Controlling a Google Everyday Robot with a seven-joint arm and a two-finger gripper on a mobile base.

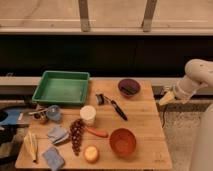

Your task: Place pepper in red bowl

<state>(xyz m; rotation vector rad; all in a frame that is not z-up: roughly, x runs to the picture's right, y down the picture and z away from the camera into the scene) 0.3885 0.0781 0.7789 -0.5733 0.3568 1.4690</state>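
The pepper [97,132] is slim and orange-red. It lies on the wooden table [145,120] between a dark grape bunch [76,135] and the red bowl [122,141]. The red bowl stands near the table's front edge and looks empty. My white arm [196,80] is folded at the right, beyond the table's right edge. The gripper [167,97] is at its pale end beside the table's far right corner, well away from the pepper and the bowl and holding nothing that shows.
A green tray [61,87] sits at the back left and a dark maroon bowl [129,87] at the back. A white cup [88,114], a black utensil [118,109], a yellow-orange fruit [91,153] and blue cloths [58,134] crowd the left and middle.
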